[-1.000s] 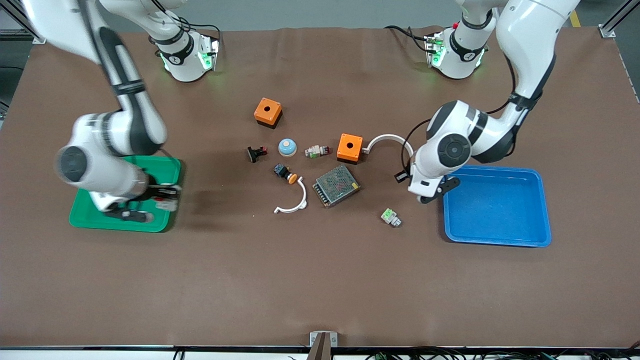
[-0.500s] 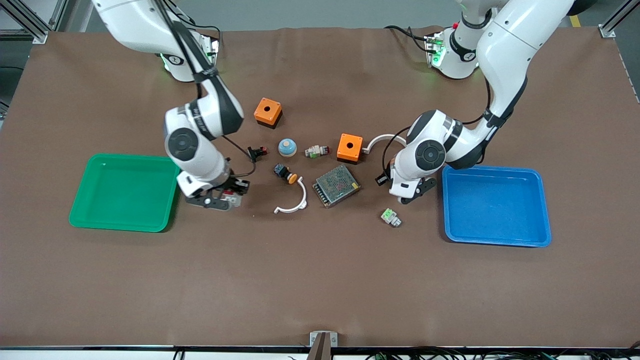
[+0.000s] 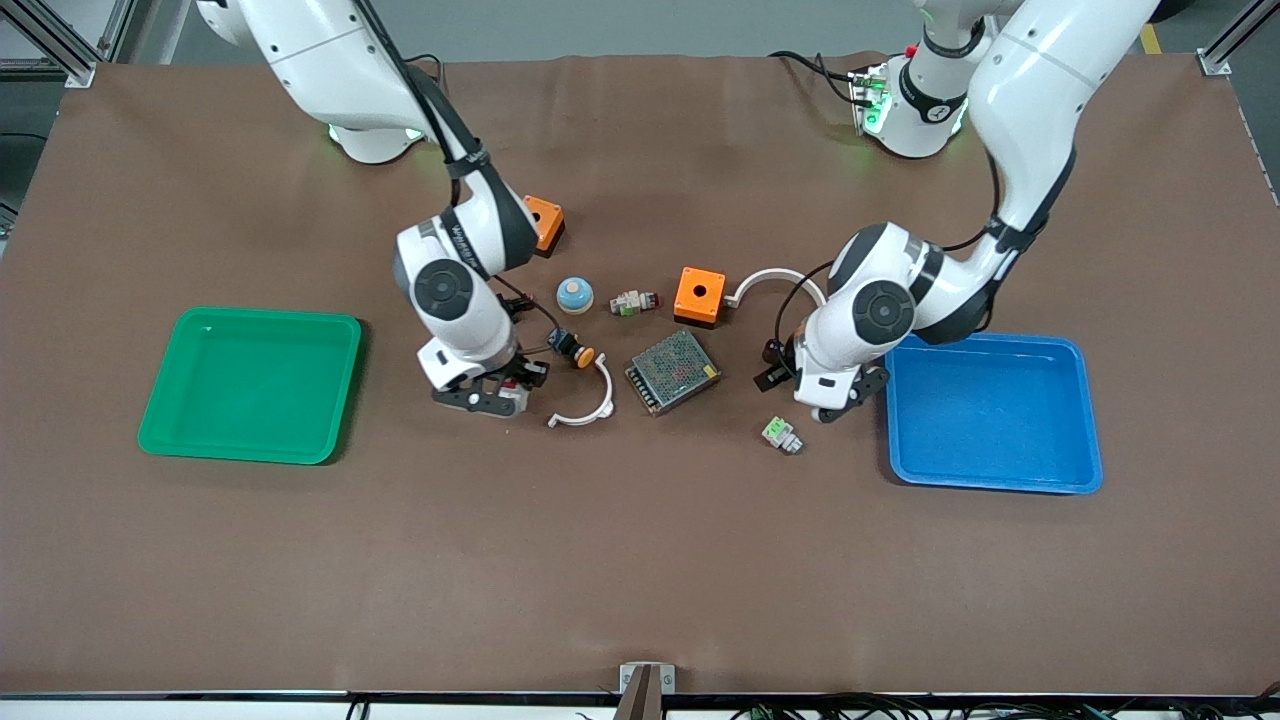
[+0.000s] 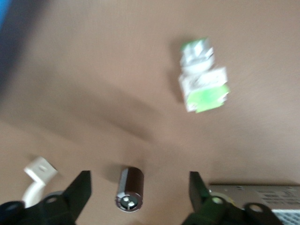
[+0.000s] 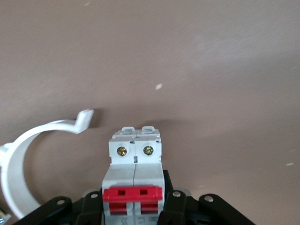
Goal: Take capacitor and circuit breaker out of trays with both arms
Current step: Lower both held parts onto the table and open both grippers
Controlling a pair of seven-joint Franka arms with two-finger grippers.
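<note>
- Circuit breaker (image 5: 134, 173): clamped upright in the closed right gripper (image 5: 133, 206), red levers facing the wrist camera, low over bare table between the green tray (image 3: 250, 440) and a white curved clip (image 3: 585, 405).
- Capacitor (image 4: 129, 190): standing upright on the table, outside the blue tray (image 3: 990, 475), between the wide-open fingers of the left gripper (image 4: 138, 177) and touching neither.
- For the right arm: lower until the base meets the table, then open (no dropping; tall and narrow, likely to topple), keeping off the clip.
- For the left arm: lift straight up, without nudging the cylinder, which may topple.
- Count: two trays, one capacitor, one breaker, two curved clips, two orange boxes (image 3: 700, 295), one mesh-covered box (image 3: 673, 371).
</note>
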